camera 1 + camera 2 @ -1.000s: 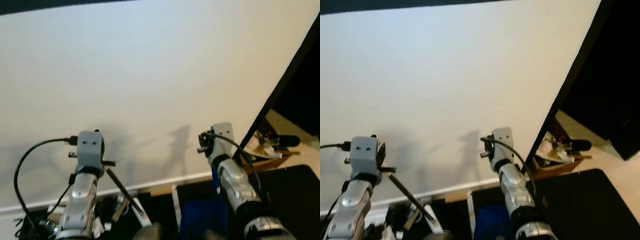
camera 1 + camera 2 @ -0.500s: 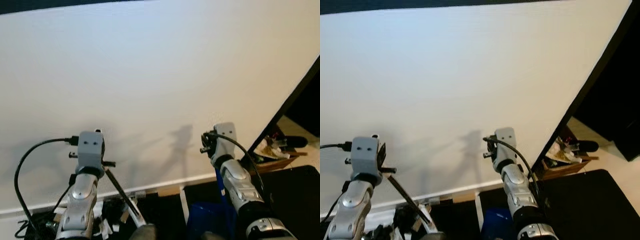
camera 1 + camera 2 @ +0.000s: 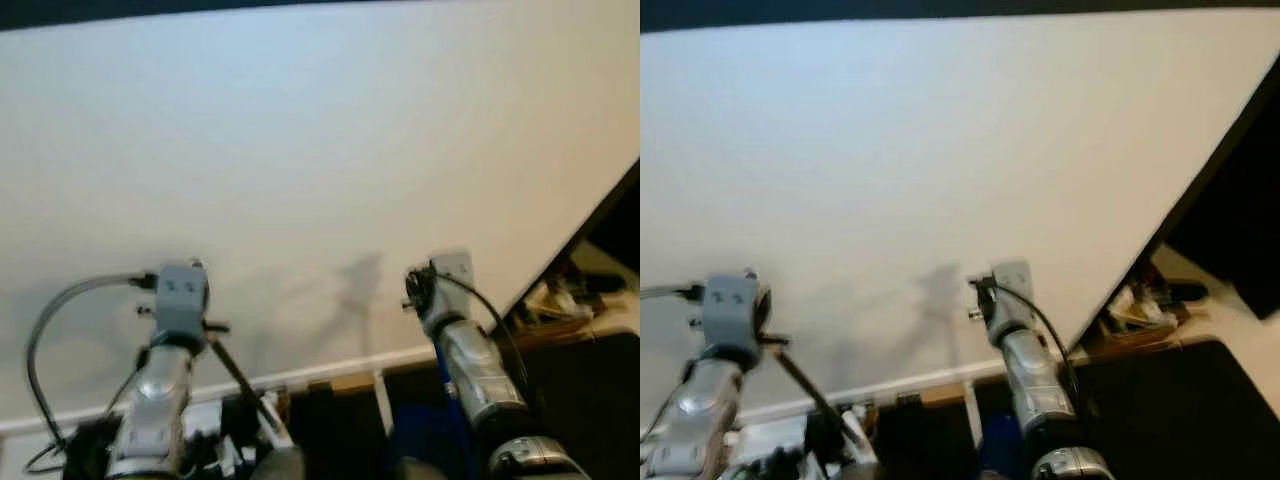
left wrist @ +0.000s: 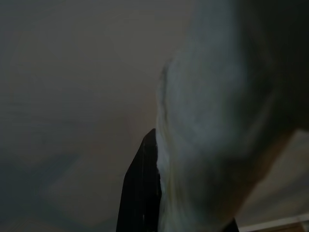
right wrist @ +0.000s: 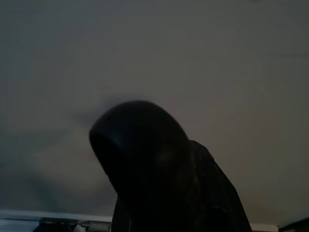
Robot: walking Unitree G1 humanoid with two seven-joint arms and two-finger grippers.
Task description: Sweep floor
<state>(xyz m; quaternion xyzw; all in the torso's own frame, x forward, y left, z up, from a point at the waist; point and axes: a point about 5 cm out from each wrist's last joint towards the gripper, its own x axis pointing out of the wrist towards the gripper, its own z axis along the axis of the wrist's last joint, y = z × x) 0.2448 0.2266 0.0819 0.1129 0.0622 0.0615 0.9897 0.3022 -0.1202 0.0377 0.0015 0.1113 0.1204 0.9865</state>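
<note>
Wall is faced closely, and the view has swung slightly since a second ago and is blurred. Both arms are raised; a dark rod, perhaps a broom handle, slants beside the left wrist. Both jaws are closed on handles. Floor stays unswept.

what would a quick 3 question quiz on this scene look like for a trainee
1. True or false: the robot faces a plain white wall.
2. Multiple choice: the dark doorway lies on the robot's A) left B) right C) directly behind the left arm.
3. Fill in: a white ___ runs along the foot of the wall.

Key
1. True. Both arms are raised before it, the left arm and the right arm.
2. B.
3. baseboard.
</note>
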